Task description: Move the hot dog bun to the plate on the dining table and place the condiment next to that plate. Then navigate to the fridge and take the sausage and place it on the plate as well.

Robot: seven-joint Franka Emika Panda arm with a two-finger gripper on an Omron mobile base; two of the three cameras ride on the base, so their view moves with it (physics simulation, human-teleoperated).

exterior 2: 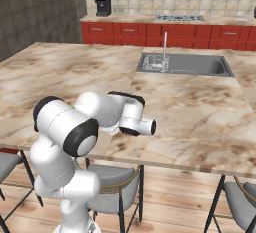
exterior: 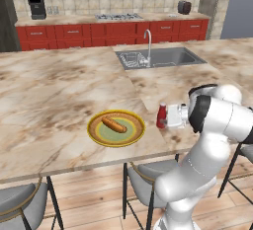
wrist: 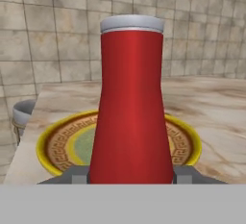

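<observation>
The condiment [exterior: 161, 116] stands upright on the table [exterior: 59, 91], just beside the plate [exterior: 116, 128] holding the bun [exterior: 113, 124]; the gripper [exterior: 170, 117] clasps its base; a skewed release or retreat could topple it onto the plate.

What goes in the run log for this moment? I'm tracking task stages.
bun: on plate | gripper: shut on condiment, upright, right of plate | sausage: not yet fetched

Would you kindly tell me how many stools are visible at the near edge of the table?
3: one at the left, one in the middle, one at the right. Others may be hidden.
</observation>
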